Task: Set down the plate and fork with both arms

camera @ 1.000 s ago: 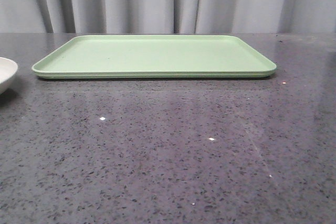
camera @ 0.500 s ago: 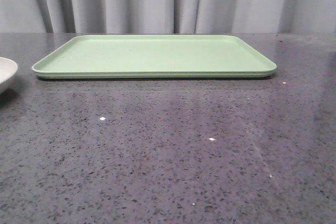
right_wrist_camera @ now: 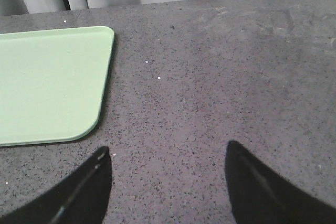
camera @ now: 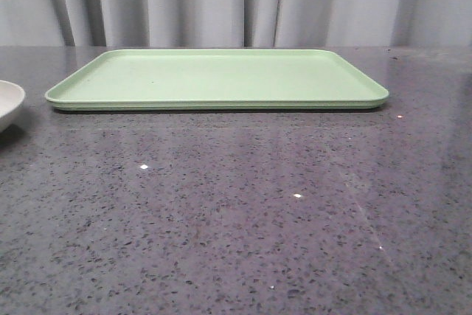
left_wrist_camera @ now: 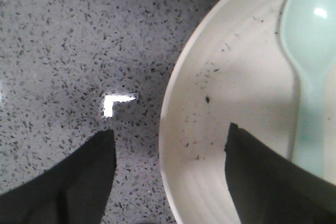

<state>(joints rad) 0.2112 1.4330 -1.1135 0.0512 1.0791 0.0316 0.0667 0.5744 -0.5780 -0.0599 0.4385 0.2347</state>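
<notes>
The cream-white plate [camera: 9,102] shows only as a rim at the front view's far left edge. In the left wrist view the plate [left_wrist_camera: 231,98] fills the right side, with a pale blue-green spoon-like utensil [left_wrist_camera: 312,61] lying in it. My left gripper [left_wrist_camera: 168,135] is open, one finger outside the rim over the table and one finger [left_wrist_camera: 262,177] over the plate's inside. My right gripper [right_wrist_camera: 168,153] is open and empty above bare table, beside the tray's corner. The yellow fork is out of view. Neither gripper shows in the front view.
A flat light-green tray [camera: 221,79] lies at the back middle of the dark speckled table [camera: 236,212]; its corner shows in the right wrist view [right_wrist_camera: 52,87]. Grey curtains hang behind the table.
</notes>
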